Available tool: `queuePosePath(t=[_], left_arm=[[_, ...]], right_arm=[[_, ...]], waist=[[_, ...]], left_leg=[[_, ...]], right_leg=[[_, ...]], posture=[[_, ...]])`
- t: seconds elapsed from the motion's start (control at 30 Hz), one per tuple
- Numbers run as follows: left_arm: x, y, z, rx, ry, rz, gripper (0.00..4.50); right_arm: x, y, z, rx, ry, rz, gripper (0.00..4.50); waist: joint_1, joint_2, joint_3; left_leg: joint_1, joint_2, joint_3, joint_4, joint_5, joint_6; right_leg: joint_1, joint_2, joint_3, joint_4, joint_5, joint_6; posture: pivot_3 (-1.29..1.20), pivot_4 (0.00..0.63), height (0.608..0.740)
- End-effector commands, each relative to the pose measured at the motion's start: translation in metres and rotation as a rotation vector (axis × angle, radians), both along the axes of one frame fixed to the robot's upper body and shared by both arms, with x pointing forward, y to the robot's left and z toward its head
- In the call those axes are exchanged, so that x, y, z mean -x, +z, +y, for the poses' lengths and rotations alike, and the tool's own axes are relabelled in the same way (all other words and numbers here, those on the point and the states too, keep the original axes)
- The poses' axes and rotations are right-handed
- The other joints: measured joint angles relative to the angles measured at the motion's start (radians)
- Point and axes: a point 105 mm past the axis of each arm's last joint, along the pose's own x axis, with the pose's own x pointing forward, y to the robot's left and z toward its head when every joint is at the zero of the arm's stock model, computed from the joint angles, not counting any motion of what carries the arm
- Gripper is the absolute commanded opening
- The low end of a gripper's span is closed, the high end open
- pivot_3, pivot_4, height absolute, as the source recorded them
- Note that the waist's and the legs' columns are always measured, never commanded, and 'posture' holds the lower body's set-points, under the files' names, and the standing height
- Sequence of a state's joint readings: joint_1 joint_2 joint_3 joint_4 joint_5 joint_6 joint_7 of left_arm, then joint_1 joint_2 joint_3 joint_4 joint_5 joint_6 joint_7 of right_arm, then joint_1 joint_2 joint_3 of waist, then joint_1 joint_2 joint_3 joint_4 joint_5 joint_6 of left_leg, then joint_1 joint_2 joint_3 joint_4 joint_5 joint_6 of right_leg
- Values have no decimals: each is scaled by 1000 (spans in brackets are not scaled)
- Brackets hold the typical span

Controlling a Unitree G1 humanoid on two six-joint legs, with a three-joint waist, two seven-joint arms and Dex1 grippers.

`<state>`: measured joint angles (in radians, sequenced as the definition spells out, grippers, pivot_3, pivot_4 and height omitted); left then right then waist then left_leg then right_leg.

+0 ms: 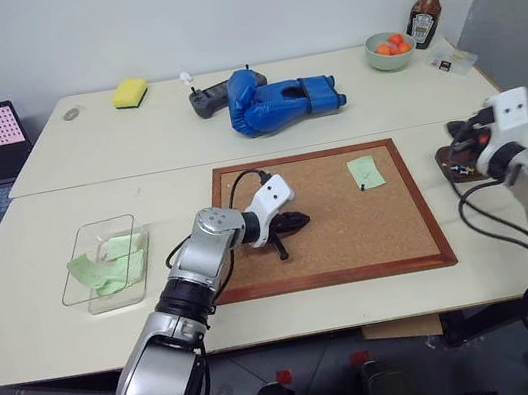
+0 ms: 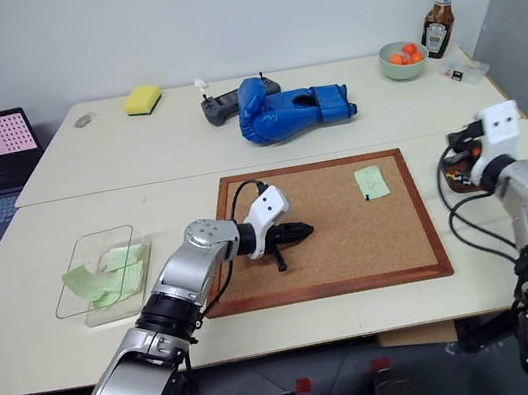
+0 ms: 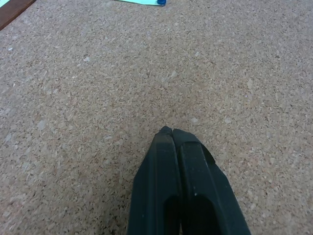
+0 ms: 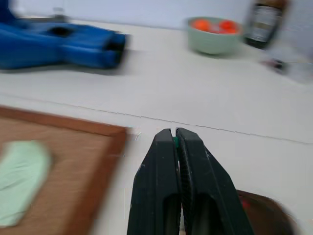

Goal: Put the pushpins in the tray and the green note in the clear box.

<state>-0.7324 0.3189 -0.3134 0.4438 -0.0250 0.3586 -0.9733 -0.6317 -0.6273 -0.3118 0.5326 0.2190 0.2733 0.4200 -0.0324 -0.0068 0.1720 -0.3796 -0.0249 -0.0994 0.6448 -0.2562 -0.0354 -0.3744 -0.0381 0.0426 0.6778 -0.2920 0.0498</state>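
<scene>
On a pale table lies a wood-framed corkboard (image 1: 254, 260), and the green note (image 1: 365, 172) sits flat near its far right corner, a blue-headed pushpin (image 3: 161, 2) at its edge seemingly fixing it down. The left gripper (image 1: 293, 221) rests low over the middle of the cork, its black fingers (image 3: 181, 161) clenched together on nothing. The right gripper (image 4: 174, 134) hangs over the table off the board's right side, just above the dark brown tray (image 1: 454, 169), jaws pressed tight on what looks like a tiny green pinhead between the tips. Small coloured pushpins (image 1: 456, 167) already lie in the tray. The clear box (image 1: 88, 298) stands well apart on the left, holding crumpled pale green papers (image 1: 108, 266). The note is probably feather-light, limp and easily creased; with its pin out, it would best be pinched at a free edge or corner, lifted gently. Pins are small, slippery and sharp, best nipped by the plastic head
</scene>
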Motion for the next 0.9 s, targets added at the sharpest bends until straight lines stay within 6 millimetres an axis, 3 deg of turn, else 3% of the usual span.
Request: queuePosePath(t=[0.03,0.3,0.9], left_arm=[[11,-30,3,-78,-14,82,0],[13,-31,4,-78,-15,87,0],[15,-31,4,-74,-9,85,0]], right_arm=[[0,3,-10,0,-44,13,61],[-1,-22,-21,-121,-88,108,61],[-4,-30,-22,-158,-88,131,3614]], waist=[[0,0,0],[-1,0,0],[-1,0,0]], left_leg=[[0,0,0,0,0,0],[0,0,3,0,0,0],[0,0,3,-1,0,0]], right_leg=[[0,0,0,0,0,0],[0,0,1,0,0,0],[0,0,0,-2,0,0]], posture=[[0,150,740],[0,150,740],[0,150,740]])
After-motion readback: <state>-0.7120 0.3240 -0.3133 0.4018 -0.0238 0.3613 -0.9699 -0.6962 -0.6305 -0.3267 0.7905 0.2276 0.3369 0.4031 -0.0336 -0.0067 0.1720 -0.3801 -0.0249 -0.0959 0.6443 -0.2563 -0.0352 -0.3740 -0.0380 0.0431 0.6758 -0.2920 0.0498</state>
